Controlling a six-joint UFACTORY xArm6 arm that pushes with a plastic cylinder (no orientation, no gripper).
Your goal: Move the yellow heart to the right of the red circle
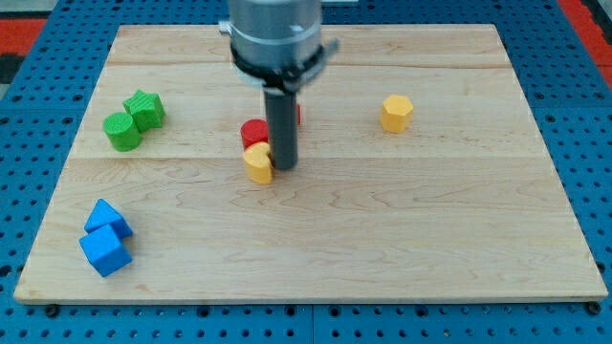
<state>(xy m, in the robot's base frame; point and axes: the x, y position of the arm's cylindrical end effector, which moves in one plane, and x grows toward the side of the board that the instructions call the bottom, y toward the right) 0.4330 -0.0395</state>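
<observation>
The wooden board (402, 220) fills most of the view and lies on a blue pegboard surface (38, 191) that shows around its edges. Nothing on the board acts as a container; every block sits directly on the wood.

The arm's grey housing (275, 38) comes in from the view's top at centre, and the dark rod (281, 129) runs straight down from it. There is no pincer here, so nothing is spread or pinching. My tip (283, 168) rests on the board just to the view's right of the yellow heart (258, 162), touching it or very nearly so.

At the view's lower left two blue blocks touch each other: a blue cube (105, 252) and, just above it, a blue block (108, 219) whose shape I cannot make out for certain. At the view's upper left two green blocks also touch, a rounded green block (121, 131) and a more angular green block (145, 109) beside it.

The red circle (253, 132) sits directly above the yellow heart in the view, the two touching. A sliver of another red block (297, 114) peeks out from behind the rod on its right side; its shape is hidden. A yellow hexagon-like block (396, 113) stands alone, well apart, toward the view's upper right.
</observation>
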